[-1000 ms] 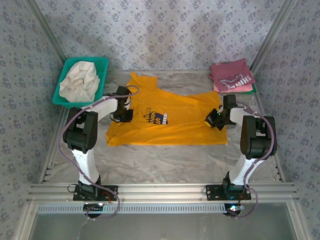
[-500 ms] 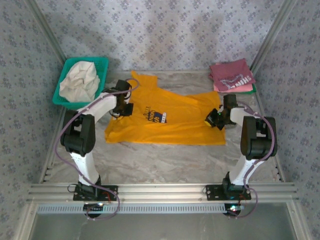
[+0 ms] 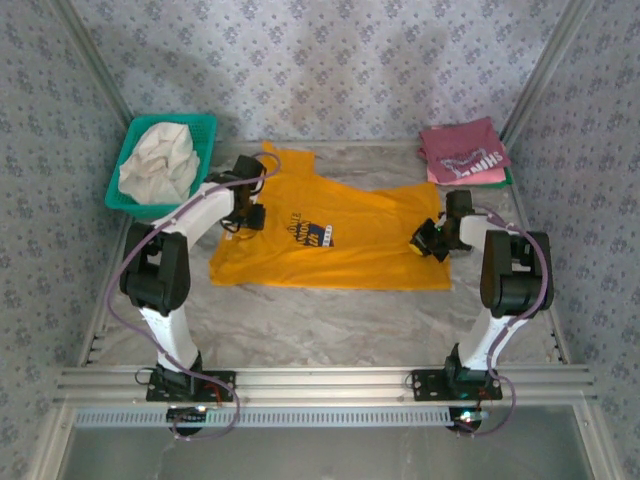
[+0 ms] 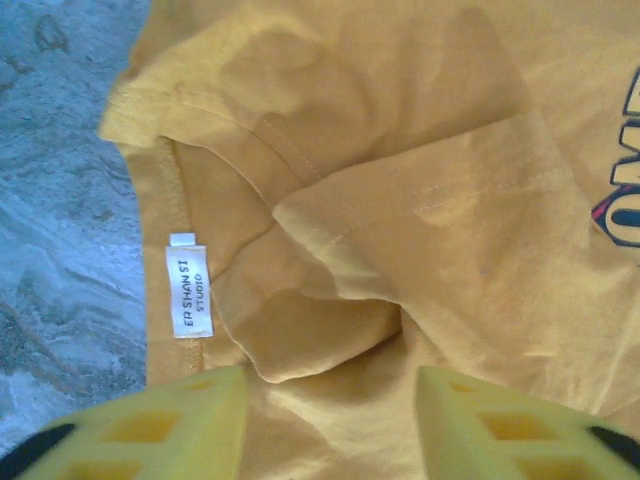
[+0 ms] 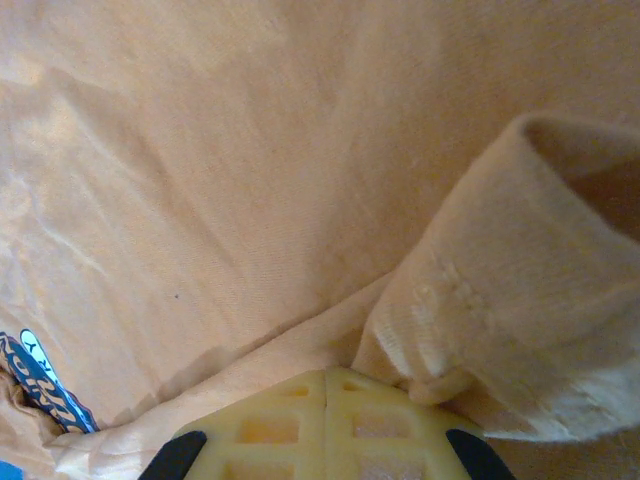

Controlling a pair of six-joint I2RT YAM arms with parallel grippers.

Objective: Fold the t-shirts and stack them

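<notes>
The mustard-yellow t-shirt is lying spread, print side up, across the middle of the counter, its dark blue chest print showing near the centre. The left end effector is hanging over the shirt's collar on the left side; in the left wrist view its 2 yellow fingers are standing spread, nothing between them, just above the neckline and a white label. The right end effector is sitting at the shirt's right edge, its fingers pressed together on a fold of yellow cloth. At the far right, the folded maroon t-shirt is lying on the pink t-shirt. At the far left, a green basket is holding a crumpled cream cloth.
</notes>
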